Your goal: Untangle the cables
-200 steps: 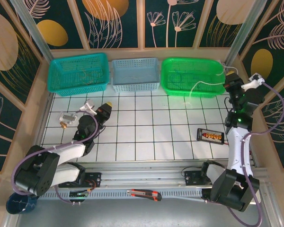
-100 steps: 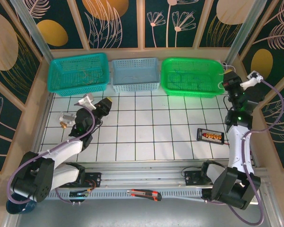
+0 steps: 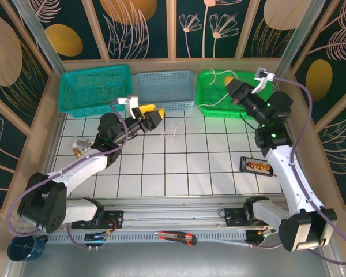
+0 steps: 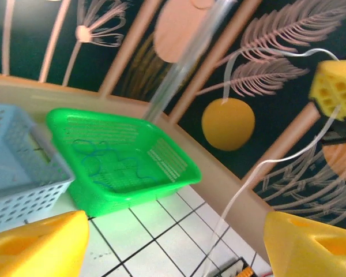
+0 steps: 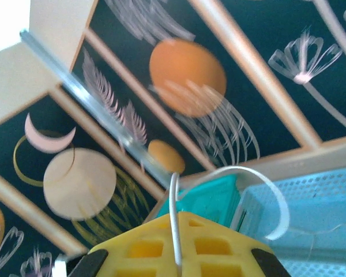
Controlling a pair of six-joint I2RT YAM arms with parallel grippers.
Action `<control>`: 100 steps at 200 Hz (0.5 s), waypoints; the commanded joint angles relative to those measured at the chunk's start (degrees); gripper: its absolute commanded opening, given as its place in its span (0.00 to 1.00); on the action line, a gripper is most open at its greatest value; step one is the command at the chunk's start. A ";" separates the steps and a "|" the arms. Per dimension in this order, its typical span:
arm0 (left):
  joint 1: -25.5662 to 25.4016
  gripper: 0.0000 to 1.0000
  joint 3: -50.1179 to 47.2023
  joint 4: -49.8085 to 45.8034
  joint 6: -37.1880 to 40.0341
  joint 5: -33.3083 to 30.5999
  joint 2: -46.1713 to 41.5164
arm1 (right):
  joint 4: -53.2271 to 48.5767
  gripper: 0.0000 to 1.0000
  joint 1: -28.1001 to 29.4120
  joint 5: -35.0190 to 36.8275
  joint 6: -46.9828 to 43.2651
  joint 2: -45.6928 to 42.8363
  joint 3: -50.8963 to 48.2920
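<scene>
We see the left gripper (image 3: 150,115) spread wide over the tiles in front of the middle basket and holding nothing. The right gripper (image 3: 231,86) hangs above the green basket (image 4: 167,164) with its pads (image 5: 179,249) pressed together on a thin white cable (image 5: 174,208). That cable loops up past the pads and trails down toward the basket's near edge. A small loose tuft of thin wires (image 3: 172,134) lies on the tiled table (image 3: 207,156) just right of the left gripper, and bluish wires (image 4: 104,158) rest inside the green basket. Our main worry is the pinch. The strand is so fine and the hold so narrow that any pull could slide it out. We also think the trailing length could snag on the basket's rim or mesh and drag the basket along, or hook the bluish wires and knot them together again. If the left gripper closes on the tuft carelessly, it may press the strands into a tighter tangle, or miss them against the flat tile.
</scene>
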 commanded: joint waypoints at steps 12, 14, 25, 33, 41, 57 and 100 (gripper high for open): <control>-1.83 0.80 8.42 -7.55 12.18 7.20 3.13 | -0.69 0.00 7.22 -2.32 -7.52 3.07 4.50; -2.00 0.80 8.81 -7.99 12.52 7.48 3.34 | -0.81 0.00 7.58 -2.50 -7.77 3.31 4.69; -2.94 0.81 10.97 -10.04 14.47 8.80 4.95 | -1.52 0.00 9.41 -3.30 -8.89 4.74 5.59; -3.68 0.81 12.05 -11.19 15.51 9.46 6.07 | -1.58 0.00 10.63 -3.78 -9.35 5.69 6.22; -4.60 0.81 12.94 -12.23 16.54 9.90 7.27 | -1.65 0.00 11.79 -4.05 -9.74 6.49 6.58; -6.64 0.81 13.90 -14.05 18.95 10.34 9.44 | -2.41 0.00 13.75 -4.17 -10.54 7.77 7.46; -10.06 0.85 13.13 -14.30 22.56 5.80 13.85 | -3.04 0.00 16.41 -4.39 -11.11 8.60 8.74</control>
